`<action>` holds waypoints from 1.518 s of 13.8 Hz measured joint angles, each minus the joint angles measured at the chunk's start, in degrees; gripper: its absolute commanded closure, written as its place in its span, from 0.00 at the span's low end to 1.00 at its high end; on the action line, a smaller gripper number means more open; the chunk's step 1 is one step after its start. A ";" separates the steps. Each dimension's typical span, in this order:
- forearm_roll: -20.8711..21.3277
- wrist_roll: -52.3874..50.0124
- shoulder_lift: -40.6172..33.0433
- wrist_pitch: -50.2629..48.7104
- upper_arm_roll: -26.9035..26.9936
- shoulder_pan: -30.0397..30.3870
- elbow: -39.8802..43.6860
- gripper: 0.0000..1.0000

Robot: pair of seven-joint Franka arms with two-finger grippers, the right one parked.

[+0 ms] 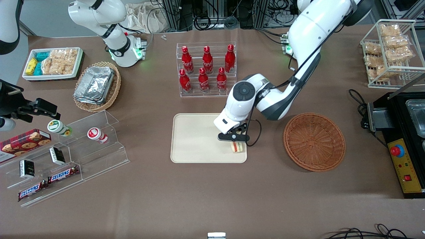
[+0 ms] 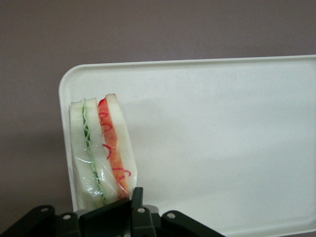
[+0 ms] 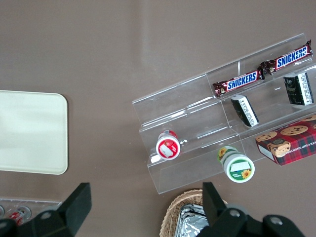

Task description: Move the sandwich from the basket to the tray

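Observation:
The sandwich (image 1: 237, 147), a pale bread wedge with orange-red and green filling, hangs from my left gripper over the cream tray (image 1: 196, 139) at the tray's corner nearest the front camera and the basket. The left wrist view shows the sandwich (image 2: 98, 148) hanging just inside the tray's rounded corner (image 2: 69, 84). My left gripper (image 1: 236, 141) is directly above the sandwich, shut and holding it. The reddish-brown round basket (image 1: 314, 141) lies empty beside the tray, toward the working arm's end.
A clear rack of red bottles (image 1: 206, 71) stands farther from the front camera than the tray. A stepped acrylic shelf with snacks (image 1: 66, 156), a tan basket of foil containers (image 1: 98, 87) and a white snack bin (image 1: 53, 63) lie toward the parked arm's end. A black control box (image 1: 405, 132) sits beside the basket.

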 measured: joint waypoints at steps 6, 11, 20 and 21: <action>0.20 4.17 1.01 0.58 0.14 0.19 0.12 0.00; 0.32 3.19 -5.84 -7.05 0.22 1.27 2.32 0.00; -12.75 20.29 -29.67 -33.52 0.76 17.99 5.55 0.00; -13.71 22.87 -29.95 -38.77 0.84 19.71 7.50 0.00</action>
